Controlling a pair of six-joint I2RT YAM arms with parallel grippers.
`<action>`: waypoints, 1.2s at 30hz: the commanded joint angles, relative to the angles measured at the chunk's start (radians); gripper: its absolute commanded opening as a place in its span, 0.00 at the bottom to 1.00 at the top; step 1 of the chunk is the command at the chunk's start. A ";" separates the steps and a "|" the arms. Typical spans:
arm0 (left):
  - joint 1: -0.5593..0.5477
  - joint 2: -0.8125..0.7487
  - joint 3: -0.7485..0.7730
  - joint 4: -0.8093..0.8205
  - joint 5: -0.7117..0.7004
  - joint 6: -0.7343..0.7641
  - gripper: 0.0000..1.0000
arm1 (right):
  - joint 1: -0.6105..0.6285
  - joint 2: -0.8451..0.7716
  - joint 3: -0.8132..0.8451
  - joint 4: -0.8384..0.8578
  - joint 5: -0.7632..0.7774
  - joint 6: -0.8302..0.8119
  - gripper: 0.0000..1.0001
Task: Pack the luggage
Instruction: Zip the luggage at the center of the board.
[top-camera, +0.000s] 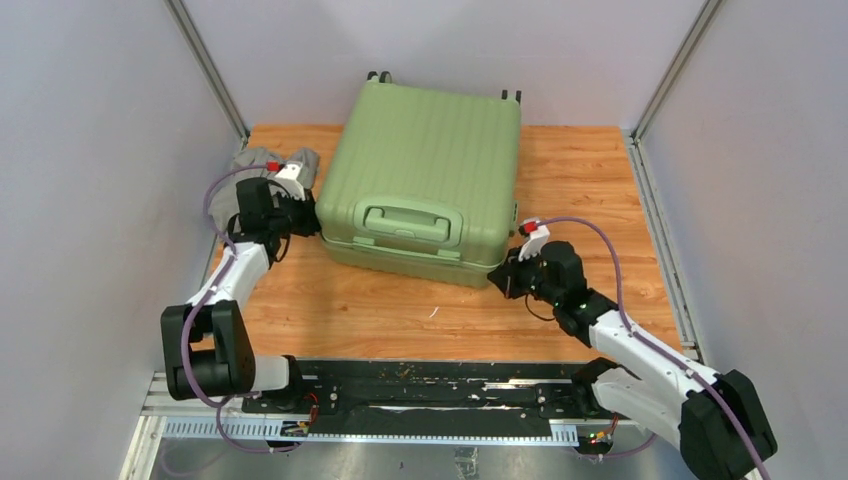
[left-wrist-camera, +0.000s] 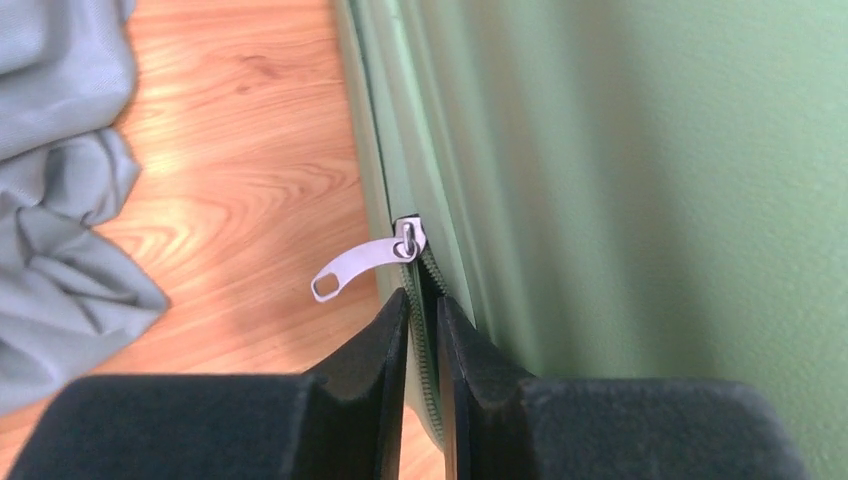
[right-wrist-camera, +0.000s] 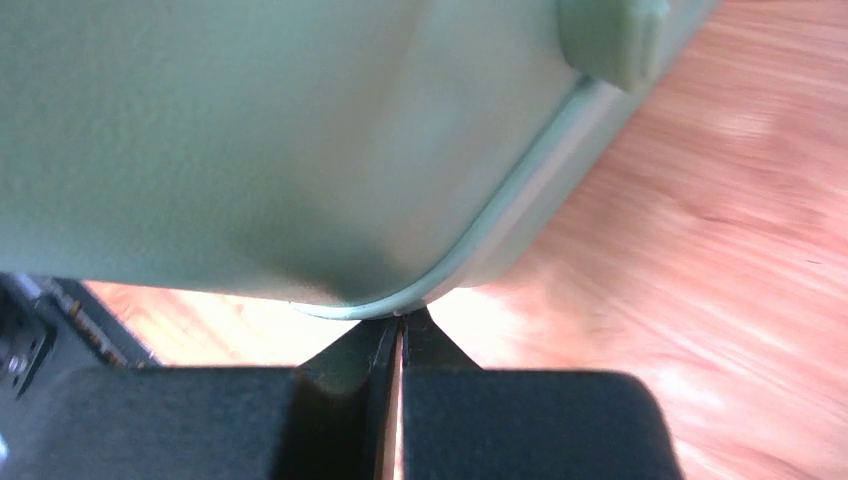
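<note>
The light-green ribbed luggage (top-camera: 425, 170) lies closed and flat on the wooden table, handle towards me. My left gripper (top-camera: 305, 212) is at its left side. In the left wrist view the fingers (left-wrist-camera: 423, 305) are slightly open around the green zipper strip (left-wrist-camera: 428, 340) of the luggage (left-wrist-camera: 650, 200), just short of the slider. The silver pull tab (left-wrist-camera: 350, 268) sticks out free beyond the tips. My right gripper (top-camera: 503, 275) is shut and empty, its tips (right-wrist-camera: 400, 322) against the lower rim at the luggage's near right corner (right-wrist-camera: 250, 130).
A crumpled grey cloth (top-camera: 262, 163) lies on the table left of the luggage, close behind my left wrist, and also fills the left of the left wrist view (left-wrist-camera: 50, 200). Bare wooden tabletop (top-camera: 600, 200) stretches right of the luggage. Walls and metal posts border the table.
</note>
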 joint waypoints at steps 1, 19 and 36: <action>-0.106 -0.076 0.035 -0.295 0.269 0.136 0.20 | -0.115 0.033 0.123 0.081 -0.095 0.003 0.00; -0.258 -0.310 0.372 -1.171 0.047 1.092 0.49 | -0.222 0.273 0.245 0.178 -0.170 0.000 0.00; -0.736 0.077 0.690 -1.001 -0.319 0.967 0.50 | -0.220 0.236 0.162 0.232 -0.195 0.029 0.00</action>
